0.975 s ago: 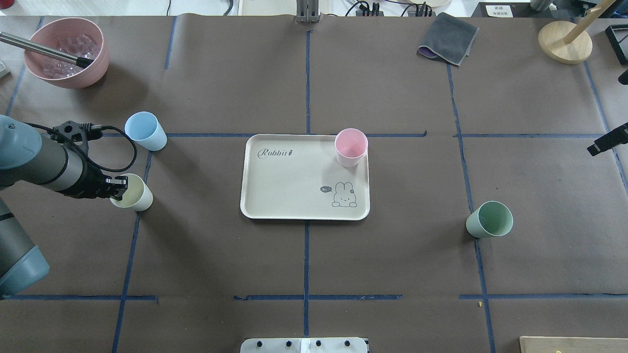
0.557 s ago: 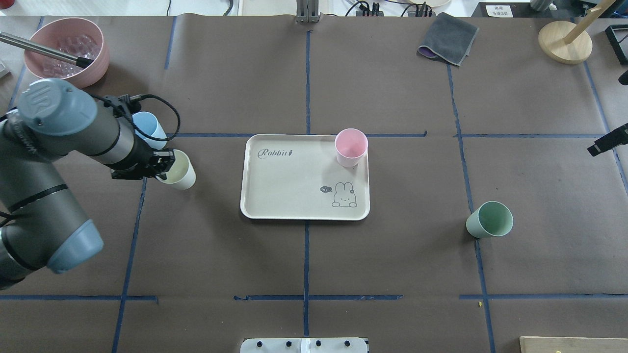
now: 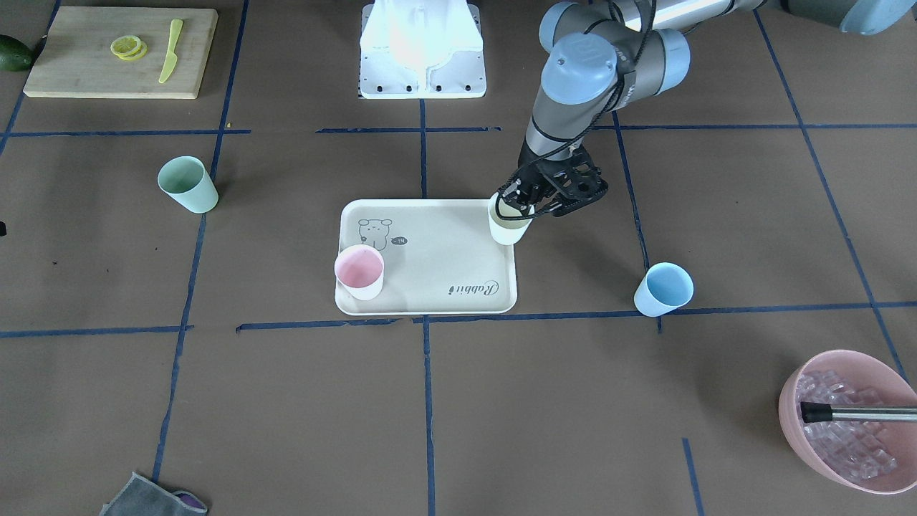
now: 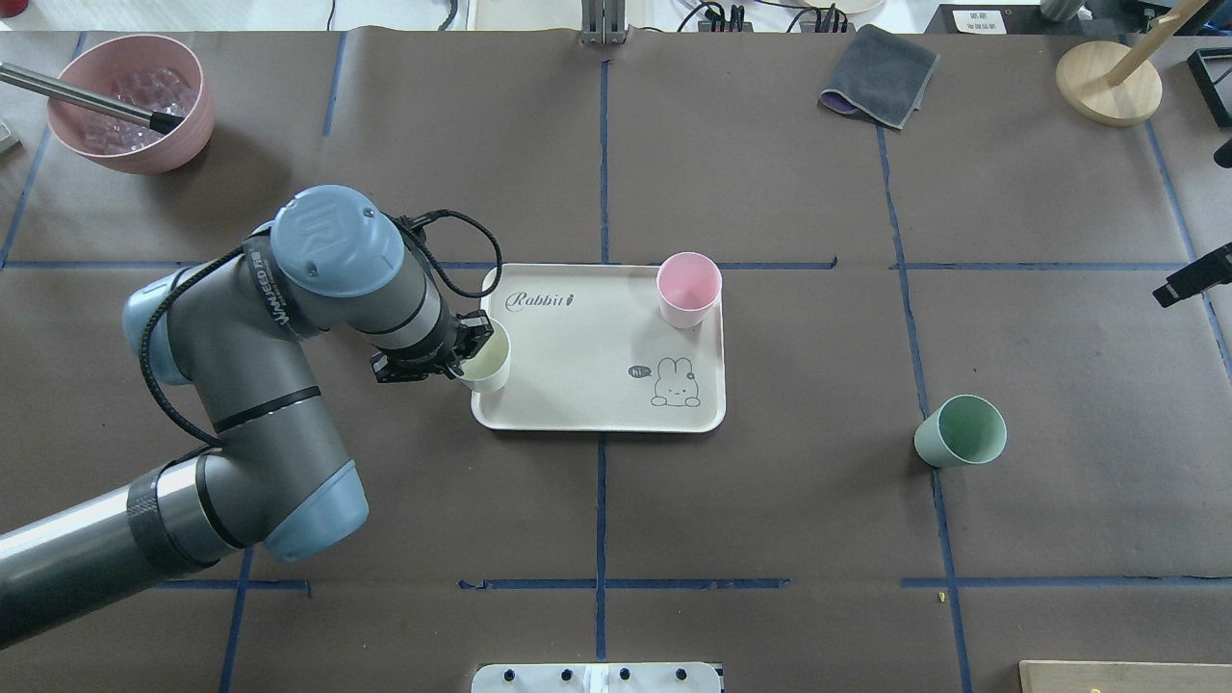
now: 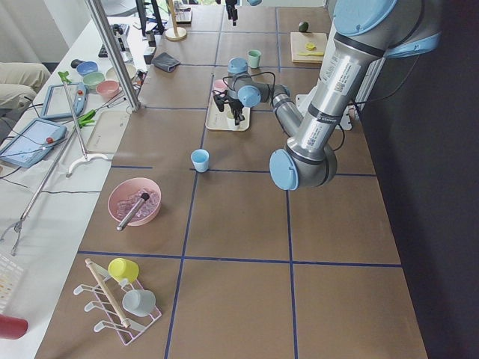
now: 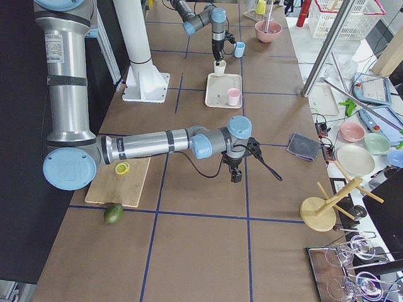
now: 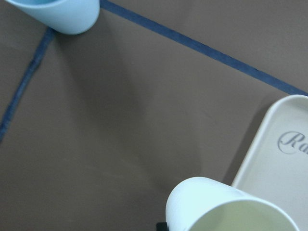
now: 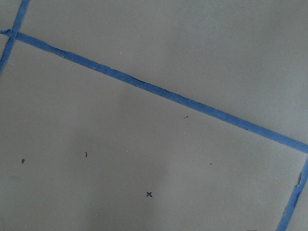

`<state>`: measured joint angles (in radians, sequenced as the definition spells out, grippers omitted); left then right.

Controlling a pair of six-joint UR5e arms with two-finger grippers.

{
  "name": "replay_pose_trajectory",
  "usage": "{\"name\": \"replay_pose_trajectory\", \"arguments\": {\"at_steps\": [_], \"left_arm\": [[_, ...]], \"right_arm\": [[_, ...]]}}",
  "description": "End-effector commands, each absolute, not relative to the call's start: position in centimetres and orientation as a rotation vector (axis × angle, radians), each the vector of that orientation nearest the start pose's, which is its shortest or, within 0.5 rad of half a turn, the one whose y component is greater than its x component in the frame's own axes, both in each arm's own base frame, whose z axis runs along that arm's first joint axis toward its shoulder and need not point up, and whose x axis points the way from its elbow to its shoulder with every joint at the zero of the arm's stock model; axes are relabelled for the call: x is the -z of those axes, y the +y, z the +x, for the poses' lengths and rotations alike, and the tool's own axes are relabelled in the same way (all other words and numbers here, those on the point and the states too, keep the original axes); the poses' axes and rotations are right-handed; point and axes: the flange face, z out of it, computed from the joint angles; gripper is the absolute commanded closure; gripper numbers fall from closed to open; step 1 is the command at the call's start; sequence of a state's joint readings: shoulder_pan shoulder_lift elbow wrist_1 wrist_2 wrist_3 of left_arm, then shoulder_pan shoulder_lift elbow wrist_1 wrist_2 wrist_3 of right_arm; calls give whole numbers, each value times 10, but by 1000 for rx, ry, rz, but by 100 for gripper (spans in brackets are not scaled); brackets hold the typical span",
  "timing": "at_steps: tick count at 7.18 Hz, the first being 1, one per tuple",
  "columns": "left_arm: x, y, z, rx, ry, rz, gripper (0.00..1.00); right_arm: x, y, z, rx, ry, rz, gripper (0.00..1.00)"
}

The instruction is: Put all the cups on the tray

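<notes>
My left gripper (image 4: 469, 351) is shut on the rim of the pale yellow cup (image 4: 489, 361) and holds it upright at the tray's left edge. The cup also shows in the front view (image 3: 510, 228) and the left wrist view (image 7: 231, 207). The cream tray (image 4: 577, 356) carries the pink cup (image 4: 688, 287) at its far right corner. The light blue cup (image 3: 663, 289) stands on the table left of the tray, hidden by my arm in the overhead view. The mint green cup (image 4: 960, 430) stands on the table to the right. My right gripper (image 6: 236, 170) hovers over bare table far right; it is open.
A pink bowl of clear cubes (image 4: 130, 101) with a metal rod in it stands at the far left. A grey cloth (image 4: 878, 75) and a wooden stand (image 4: 1107, 82) are at the far right. A cutting board (image 3: 118, 51) with lemon slices lies near the robot's base.
My left arm has swung right, carrying the pale yellow cup from the table's left side to the tray's left edge. It now covers the blue cup in the overhead view.
</notes>
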<state>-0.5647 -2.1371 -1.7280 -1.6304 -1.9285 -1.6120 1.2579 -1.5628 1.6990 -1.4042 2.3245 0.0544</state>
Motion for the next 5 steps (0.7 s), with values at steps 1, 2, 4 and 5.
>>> {"name": "replay_pose_trajectory", "arguments": {"at_steps": [1, 2, 4, 5], "left_arm": [[-243, -428, 515, 420, 859, -123, 100], [-243, -422, 520, 407, 858, -127, 71], [-239, -416, 517, 395, 866, -124, 0], [-235, -411, 496, 387, 887, -118, 0]], "right_arm": [[-574, -504, -95, 358, -793, 145, 1], [-575, -504, -95, 356, -791, 145, 1], [-575, -504, -95, 344, -793, 137, 1], [-572, -504, -96, 333, -795, 137, 1]]}}
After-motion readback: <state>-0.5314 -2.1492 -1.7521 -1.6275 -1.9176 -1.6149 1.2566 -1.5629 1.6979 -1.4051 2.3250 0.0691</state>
